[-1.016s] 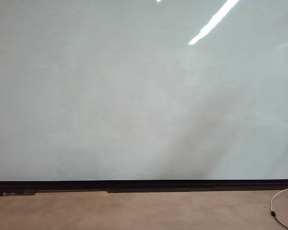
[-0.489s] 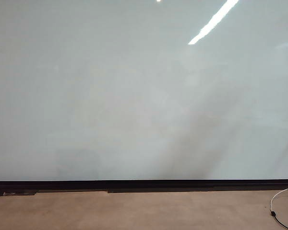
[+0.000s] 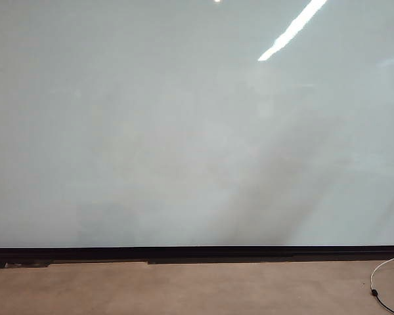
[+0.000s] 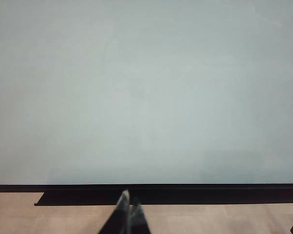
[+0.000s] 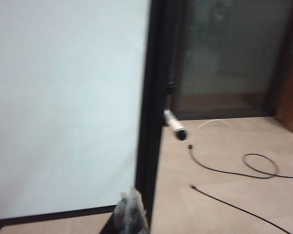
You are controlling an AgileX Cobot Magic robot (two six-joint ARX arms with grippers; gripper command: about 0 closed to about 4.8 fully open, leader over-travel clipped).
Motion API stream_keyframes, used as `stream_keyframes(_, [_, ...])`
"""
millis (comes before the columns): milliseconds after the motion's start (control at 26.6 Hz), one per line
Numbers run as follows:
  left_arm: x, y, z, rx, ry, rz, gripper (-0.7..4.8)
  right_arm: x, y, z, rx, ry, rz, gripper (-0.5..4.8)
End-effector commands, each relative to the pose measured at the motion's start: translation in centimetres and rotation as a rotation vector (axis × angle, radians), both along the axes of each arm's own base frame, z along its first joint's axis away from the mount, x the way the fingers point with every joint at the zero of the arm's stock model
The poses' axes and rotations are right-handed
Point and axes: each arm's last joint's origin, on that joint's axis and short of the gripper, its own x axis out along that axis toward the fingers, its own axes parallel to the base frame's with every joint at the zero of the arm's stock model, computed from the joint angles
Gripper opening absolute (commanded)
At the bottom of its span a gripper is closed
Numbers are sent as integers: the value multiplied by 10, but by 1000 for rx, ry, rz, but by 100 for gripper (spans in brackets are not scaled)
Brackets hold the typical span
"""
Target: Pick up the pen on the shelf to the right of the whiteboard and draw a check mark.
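Change: nothing shifts in the exterior view since the earlier frames; whiteboard blank, no check mark yet.
Pen: pen juts from the board's right frame edge, tip outward, presumably parked for a side-on grab.
Right gripper: right gripper low near the frame, well short of the pen, jaws closed, empty.
Left gripper: left gripper faces the board's lower edge, fingertips together, holding nothing.
Floor: black cable lies beyond.

Lighting's soft and even on my feeds. The whiteboard catches a bright streak of ceiling-light glare up top, with a faint diagonal shadow lower right. Right wrist view is motion-blurred and dimmer behind the frame; left wrist looks sharp.
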Motion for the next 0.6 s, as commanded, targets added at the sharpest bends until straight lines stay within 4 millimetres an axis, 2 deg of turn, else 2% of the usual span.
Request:
stream_keyframes(38, [0, 0, 2, 5, -15, -1, -4, -1, -1, 4, 10, -32, -49, -8])
stream_keyframes(301, [0, 0, 2, 5, -15, -1, -4, -1, -1, 5, 1, -37, -51, 2])
stream_keyframes(489, [0, 0, 2, 5, -15, -1, -5, -1, -2, 6, -18, -45, -67, 80])
stream_keyframes(602, [0, 0, 2, 5, -15, -1, -4, -1, -2, 7, -20, -48, -78, 96])
